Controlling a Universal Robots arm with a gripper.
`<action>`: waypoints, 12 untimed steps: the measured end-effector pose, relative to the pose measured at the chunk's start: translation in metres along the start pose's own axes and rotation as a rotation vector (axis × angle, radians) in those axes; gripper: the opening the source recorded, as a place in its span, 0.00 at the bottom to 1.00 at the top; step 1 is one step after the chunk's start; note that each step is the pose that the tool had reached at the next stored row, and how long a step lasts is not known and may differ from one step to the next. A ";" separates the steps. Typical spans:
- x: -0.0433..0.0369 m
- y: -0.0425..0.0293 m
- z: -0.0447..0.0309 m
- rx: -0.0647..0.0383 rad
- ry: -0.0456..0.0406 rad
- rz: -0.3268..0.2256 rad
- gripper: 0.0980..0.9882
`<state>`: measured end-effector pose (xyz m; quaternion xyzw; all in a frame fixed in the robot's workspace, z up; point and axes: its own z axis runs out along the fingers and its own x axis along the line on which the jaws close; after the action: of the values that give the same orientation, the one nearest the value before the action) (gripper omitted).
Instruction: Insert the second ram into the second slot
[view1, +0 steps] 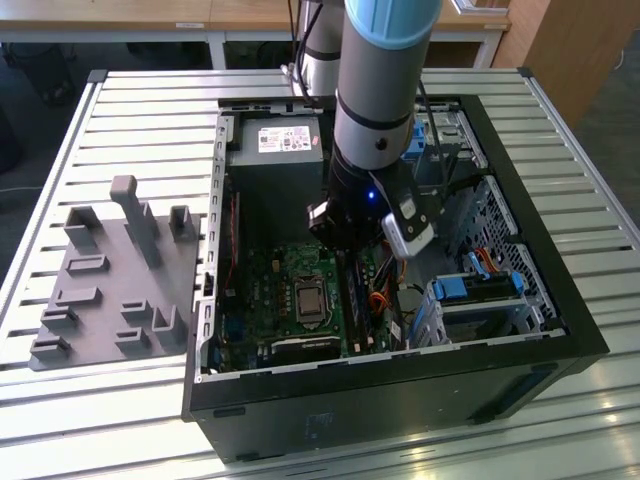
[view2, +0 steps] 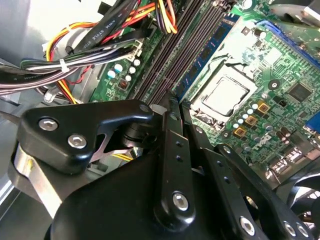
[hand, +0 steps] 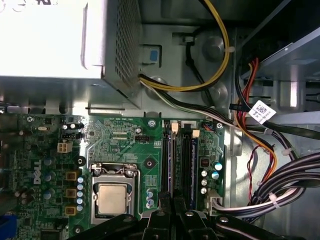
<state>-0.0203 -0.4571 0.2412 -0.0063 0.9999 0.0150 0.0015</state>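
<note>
The second ram (hand: 173, 162) is a thin blue stick standing on edge in the bank of dark memory slots (hand: 186, 160) beside the processor socket. It also appears in the second wrist view (view2: 212, 42). My gripper (hand: 172, 202) is low inside the open computer case (view1: 560, 330), right over that stick. Its black fingers (view2: 170, 150) sit close together, shut on nothing. In the exterior view the gripper (view1: 345, 245) hangs above the slots (view1: 352, 300). Another blue strip (hand: 194, 162) lies two slots farther from the socket.
The processor socket (hand: 112, 197) lies beside the slots. The grey power supply (hand: 50, 40) stands past their far end. Bundled cables (hand: 280, 190) crowd the other side, toward the drive cage with blue latches (view1: 480, 290). A grey holder (view1: 115, 275) rests on the slatted table outside the case.
</note>
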 end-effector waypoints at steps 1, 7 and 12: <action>-0.0003 0.0000 0.0004 0.000 0.0001 0.000 0.04; -0.0009 -0.0020 0.0068 0.000 0.0081 0.000 0.04; -0.0011 -0.0038 0.0089 0.000 0.0114 0.000 0.04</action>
<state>-0.0191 -0.4606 0.2322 -0.0061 0.9999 0.0152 -0.0042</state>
